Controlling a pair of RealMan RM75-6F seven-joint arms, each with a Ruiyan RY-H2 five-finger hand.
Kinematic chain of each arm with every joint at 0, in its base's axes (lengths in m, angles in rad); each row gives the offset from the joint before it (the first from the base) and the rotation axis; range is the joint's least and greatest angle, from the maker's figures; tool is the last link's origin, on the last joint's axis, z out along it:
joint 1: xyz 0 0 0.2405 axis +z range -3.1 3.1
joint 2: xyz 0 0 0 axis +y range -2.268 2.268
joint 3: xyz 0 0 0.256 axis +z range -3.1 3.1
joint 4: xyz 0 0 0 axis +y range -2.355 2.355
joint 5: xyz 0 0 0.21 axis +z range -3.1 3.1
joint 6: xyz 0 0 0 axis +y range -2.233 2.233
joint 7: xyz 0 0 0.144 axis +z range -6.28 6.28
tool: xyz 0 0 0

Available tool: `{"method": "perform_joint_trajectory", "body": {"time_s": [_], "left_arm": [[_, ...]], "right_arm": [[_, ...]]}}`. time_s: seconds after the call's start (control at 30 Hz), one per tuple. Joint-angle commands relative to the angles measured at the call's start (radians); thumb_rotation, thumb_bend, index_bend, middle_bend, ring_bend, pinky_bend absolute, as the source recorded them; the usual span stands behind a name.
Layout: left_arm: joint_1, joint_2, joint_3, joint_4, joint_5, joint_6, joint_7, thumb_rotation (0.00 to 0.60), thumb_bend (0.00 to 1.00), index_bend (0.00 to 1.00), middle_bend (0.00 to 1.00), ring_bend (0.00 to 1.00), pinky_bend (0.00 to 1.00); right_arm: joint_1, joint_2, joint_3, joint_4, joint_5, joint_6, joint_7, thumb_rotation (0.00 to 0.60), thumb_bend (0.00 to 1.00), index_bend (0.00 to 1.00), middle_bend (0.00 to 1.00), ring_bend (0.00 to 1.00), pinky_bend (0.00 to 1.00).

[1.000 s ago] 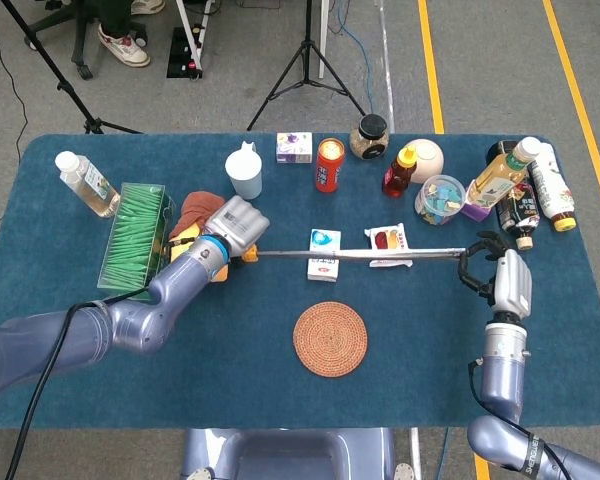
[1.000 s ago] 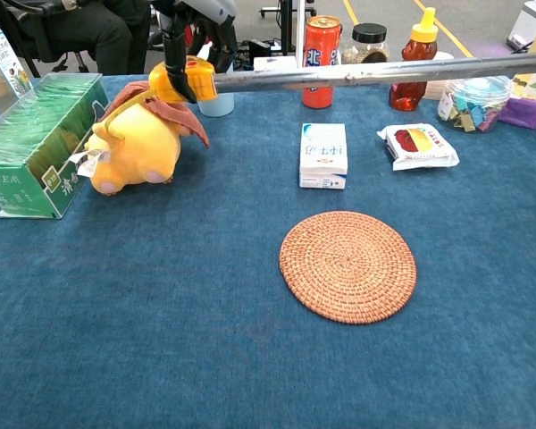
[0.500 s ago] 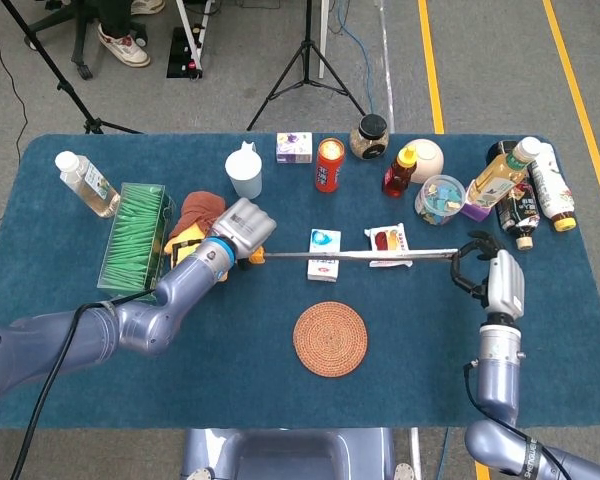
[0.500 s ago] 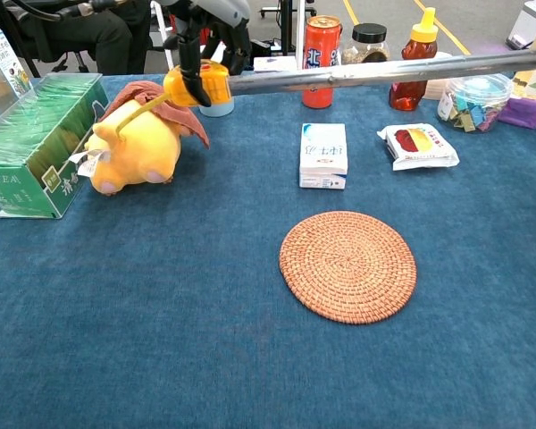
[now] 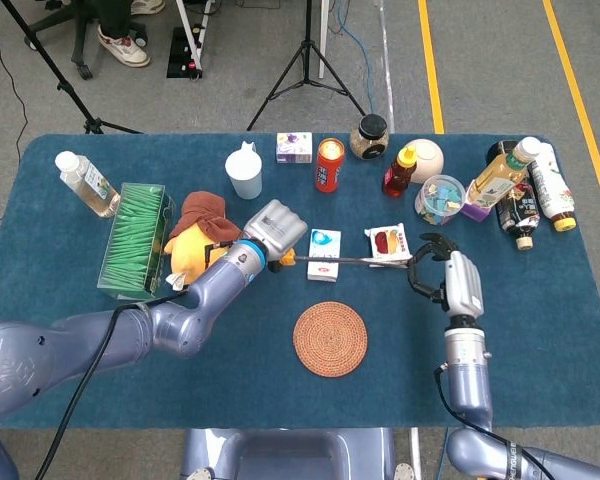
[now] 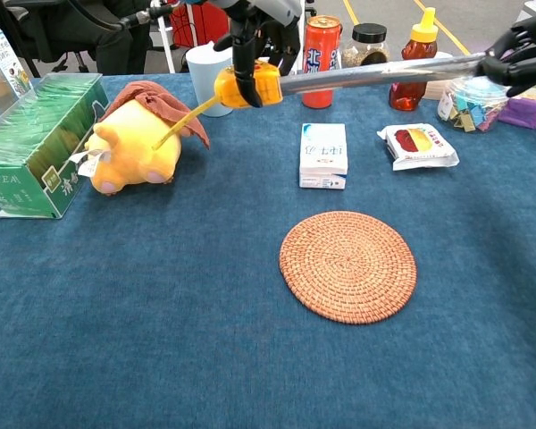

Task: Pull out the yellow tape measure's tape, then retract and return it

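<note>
Chest view is cutting off most of both hands at the frame edges. Left hand is gripping the yellow tape measure in the air above the table, fingers wrapped round the case. Right hand is pinching the far end of the tape, which is stretching level over the white box. Head view is hiding the case almost fully under the left hand; the tape's markings are unreadable.

Open cloth around woven coaster, small box seemingly beneath stretched tape
</note>
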Motion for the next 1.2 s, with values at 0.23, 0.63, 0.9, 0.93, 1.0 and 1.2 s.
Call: {"method": "perform_joint_trajectory", "body": {"time_s": [0.23, 0.63, 0.9, 0.93, 1.0, 1.2], "left_arm": [[-0.014, -0.043, -0.020, 0.035, -0.025, 0.008, 0.010, 0.600, 0.44, 0.68, 0.55, 0.50, 0.63], [-0.018, -0.058, -0.029, 0.054, -0.032, 0.010, 0.024, 0.600, 0.44, 0.68, 0.55, 0.50, 0.63], [-0.008, -0.036, -0.028, 0.041, -0.027, 0.020, 0.029, 0.600, 0.44, 0.68, 0.55, 0.50, 0.63], [-0.006, -0.030, -0.028, 0.035, -0.024, 0.022, 0.028, 0.600, 0.44, 0.68, 0.55, 0.50, 0.63], [-0.001, -0.011, -0.025, 0.014, -0.011, 0.027, 0.030, 0.600, 0.44, 0.68, 0.55, 0.50, 0.63], [0.036, 0.101, 0.016, -0.123, 0.088, 0.108, 0.060, 0.600, 0.44, 0.68, 0.55, 0.50, 0.63]], "right_arm": [[0.029, -0.026, 0.008, 0.012, 0.001, -0.007, -0.014, 0.557, 0.46, 0.18, 0.13, 0.14, 0.28], [0.013, 0.053, 0.009, -0.007, -0.006, -0.046, 0.019, 0.408, 0.26, 0.00, 0.00, 0.04, 0.26], [0.005, 0.088, -0.002, 0.006, -0.019, -0.050, 0.021, 0.398, 0.23, 0.00, 0.00, 0.04, 0.25], [0.004, 0.091, -0.002, 0.007, -0.017, -0.050, 0.021, 0.400, 0.23, 0.00, 0.00, 0.04, 0.25], [0.004, 0.097, -0.004, 0.012, -0.016, -0.050, 0.015, 0.399, 0.23, 0.00, 0.00, 0.04, 0.25], [0.009, 0.125, -0.028, 0.071, -0.003, -0.095, 0.000, 0.396, 0.23, 0.00, 0.00, 0.04, 0.25]]}}
